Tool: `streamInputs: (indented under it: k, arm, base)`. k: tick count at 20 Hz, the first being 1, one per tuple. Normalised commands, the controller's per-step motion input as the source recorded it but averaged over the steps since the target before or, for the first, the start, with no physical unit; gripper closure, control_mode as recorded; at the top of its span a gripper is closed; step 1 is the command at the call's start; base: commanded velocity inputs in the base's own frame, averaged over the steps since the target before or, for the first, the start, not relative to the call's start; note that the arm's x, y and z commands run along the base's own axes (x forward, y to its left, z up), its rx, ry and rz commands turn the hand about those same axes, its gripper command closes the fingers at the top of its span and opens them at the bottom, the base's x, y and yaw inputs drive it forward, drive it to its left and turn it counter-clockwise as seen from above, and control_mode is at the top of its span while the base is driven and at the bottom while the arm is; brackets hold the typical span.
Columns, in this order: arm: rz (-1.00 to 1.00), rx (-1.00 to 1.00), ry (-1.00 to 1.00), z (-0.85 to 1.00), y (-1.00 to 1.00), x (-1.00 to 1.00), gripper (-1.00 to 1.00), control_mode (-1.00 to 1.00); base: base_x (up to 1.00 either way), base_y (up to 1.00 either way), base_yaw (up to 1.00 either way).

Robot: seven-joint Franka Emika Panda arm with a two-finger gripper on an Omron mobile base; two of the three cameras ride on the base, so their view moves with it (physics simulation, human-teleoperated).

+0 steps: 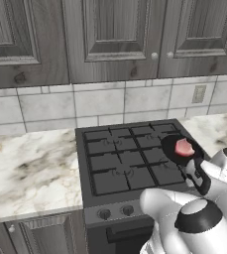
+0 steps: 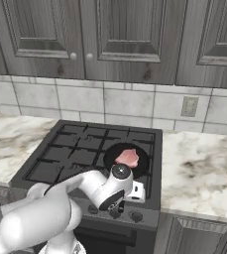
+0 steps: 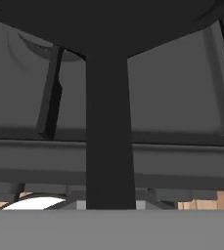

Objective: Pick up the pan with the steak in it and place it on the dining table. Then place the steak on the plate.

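Note:
The black pan is held up above the right side of the stove, with the pink steak lying in it. The right base view shows the same pan and steak just beyond my wrist. My gripper is at the pan's near side, shut on the pan's handle. In the hand view the straight handle runs from the bottom centre up to the pan's underside. My fingertips are hidden. The dining table and the plate are out of view.
The black stove has grates, and knobs on its front panel. Marble counter lies on both sides. A tiled wall with an outlet and grey cabinets stand behind.

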Motion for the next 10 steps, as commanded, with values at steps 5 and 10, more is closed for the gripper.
streamInputs:
  k: [5, 10]
  arm:
    - [0.0, 0.04, -0.07, 0.77, 0.04, 0.0, 1.0, -1.0]
    - [0.09, 0.0, -0.08, 0.86, 0.02, -0.21, 1.0, -1.0]
  base:
    - [0.0, 0.0, 0.0]
    - [0.0, 0.0, 0.0]
